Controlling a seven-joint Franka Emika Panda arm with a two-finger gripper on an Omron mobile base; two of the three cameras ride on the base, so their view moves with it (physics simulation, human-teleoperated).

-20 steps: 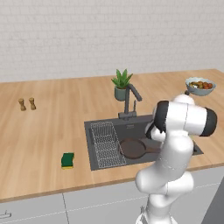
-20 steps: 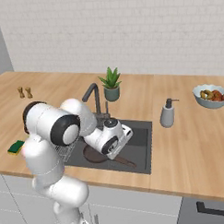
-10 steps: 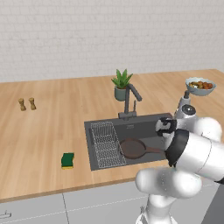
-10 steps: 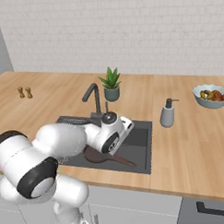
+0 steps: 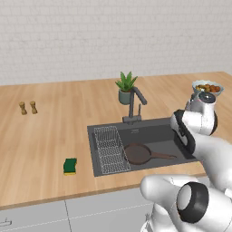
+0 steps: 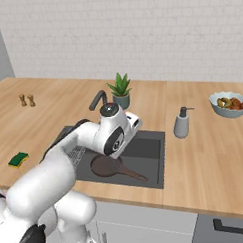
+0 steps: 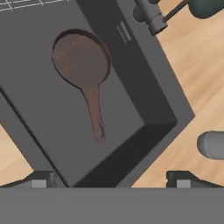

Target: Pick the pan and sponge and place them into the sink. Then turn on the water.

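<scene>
The pan lies flat on the floor of the sink, beside the wire rack, its long handle pointing away from the rack. The claw hangs above the basin with its jaws wide apart, holding nothing. That leaves the sponge, which sits on the bench well apart from the sink, off its rack side. It looks light and soft, so it will likely squash under a firm pinch and needs only gentle closing. A grip across its two long sides, from straight above, seems safest, since the block is low and small. The faucet stands dry behind the basin, near the potted plant.
</scene>
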